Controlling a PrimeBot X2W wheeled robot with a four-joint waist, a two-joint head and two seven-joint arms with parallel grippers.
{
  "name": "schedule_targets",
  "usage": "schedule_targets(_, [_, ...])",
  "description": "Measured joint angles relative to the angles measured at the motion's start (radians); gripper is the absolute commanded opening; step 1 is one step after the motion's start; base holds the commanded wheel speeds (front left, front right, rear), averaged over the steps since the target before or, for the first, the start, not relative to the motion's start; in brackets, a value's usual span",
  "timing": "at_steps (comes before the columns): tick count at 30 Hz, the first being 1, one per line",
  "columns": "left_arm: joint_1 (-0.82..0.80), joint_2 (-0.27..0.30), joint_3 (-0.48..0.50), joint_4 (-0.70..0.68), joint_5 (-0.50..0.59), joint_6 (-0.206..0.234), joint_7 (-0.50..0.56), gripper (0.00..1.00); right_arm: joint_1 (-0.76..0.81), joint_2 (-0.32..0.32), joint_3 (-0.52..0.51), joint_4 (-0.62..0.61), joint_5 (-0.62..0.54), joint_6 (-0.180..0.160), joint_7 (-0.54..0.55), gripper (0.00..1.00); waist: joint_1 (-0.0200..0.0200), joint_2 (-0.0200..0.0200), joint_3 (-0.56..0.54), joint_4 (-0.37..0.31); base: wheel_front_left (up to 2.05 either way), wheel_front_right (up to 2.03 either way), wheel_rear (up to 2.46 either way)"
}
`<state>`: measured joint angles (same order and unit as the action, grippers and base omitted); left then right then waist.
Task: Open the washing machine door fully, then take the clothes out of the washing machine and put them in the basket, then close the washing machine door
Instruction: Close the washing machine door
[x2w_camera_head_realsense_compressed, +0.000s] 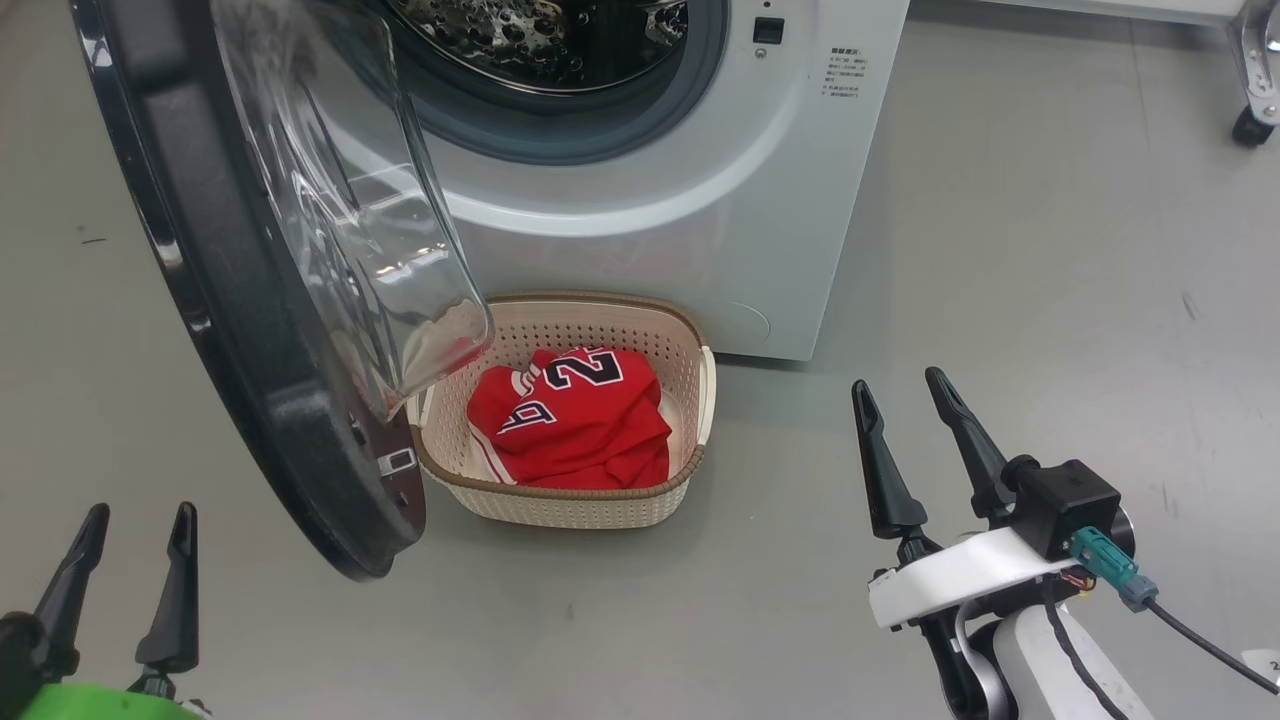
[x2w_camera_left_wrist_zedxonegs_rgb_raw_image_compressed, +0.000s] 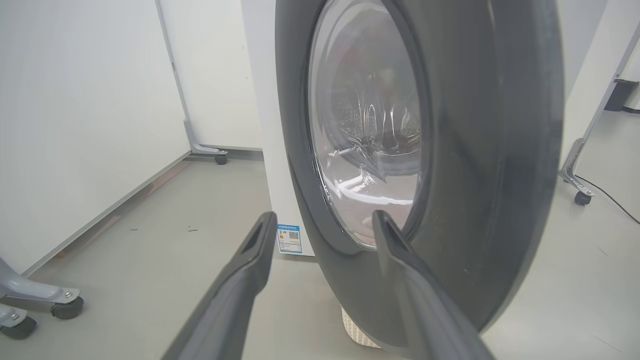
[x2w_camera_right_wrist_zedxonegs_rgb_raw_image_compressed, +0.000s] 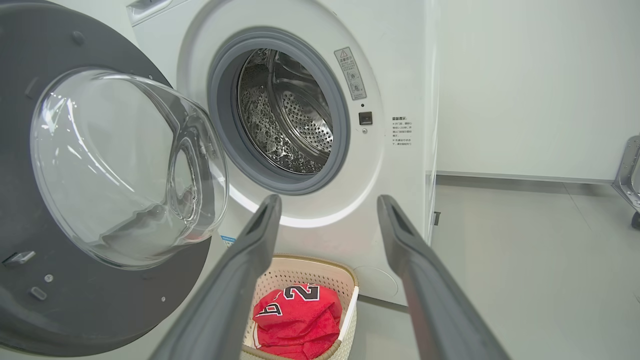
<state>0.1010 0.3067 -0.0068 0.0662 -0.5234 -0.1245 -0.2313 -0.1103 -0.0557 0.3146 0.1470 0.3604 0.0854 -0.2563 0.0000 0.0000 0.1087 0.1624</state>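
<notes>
Grey floor (x2w_camera_head_realsense_compressed: 1050, 300), white partition panels (x2w_camera_left_wrist_zedxonegs_rgb_raw_image_compressed: 75, 100) w/ castor feet (x2w_camera_left_wrist_zedxonegs_rgb_raw_image_compressed: 65, 306), even light.

Grey floor (x2w_camera_head_realsense_compressed: 1050, 300), white washing machine (x2w_camera_head_realsense_compressed: 680, 230) standing on it, cream basket (x2w_camera_head_realsense_compressed: 570, 512) just before its front, black castor (x2w_camera_head_realsense_compressed: 1250, 126) well apart.

left pincer (x2w_camera_left_wrist_zedxonegs_rgb_raw_image_compressed: 325, 216): spread, empty | washing machine door (x2w_camera_left_wrist_zedxonegs_rgb_raw_image_compressed: 475, 150): outer face close ahead

Ahead of the left claw (x2w_camera_left_wrist_zedxonegs_rgb_raw_image_compressed: 323, 216), the door (x2w_camera_left_wrist_zedxonegs_rgb_raw_image_compressed: 475, 175) covers most of the washer (x2w_camera_left_wrist_zedxonegs_rgb_raw_image_compressed: 260, 100) and nearly all of the basket (x2w_camera_left_wrist_zedxonegs_rgb_raw_image_compressed: 356, 334). The blue label (x2w_camera_left_wrist_zedxonegs_rgb_raw_image_compressed: 289, 239) just past one finger is too small to read. One finger of the right claw (x2w_camera_right_wrist_zedxonegs_rgb_raw_image_compressed: 328, 198) hides a side of the basket, which the picture's bottom edge also cuts off.
</notes>
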Motion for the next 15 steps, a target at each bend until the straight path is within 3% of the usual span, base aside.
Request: schedule_targets(15, [-0.019,0.009,-0.024,0.043,0.006,-0.001,-0.018,1.00,0.003,0.000,-0.001,-0.002,0.002,0.000,0.000,1.00,0.0000,0.0000,0.004,0.004,0.00,0.00,0.00])
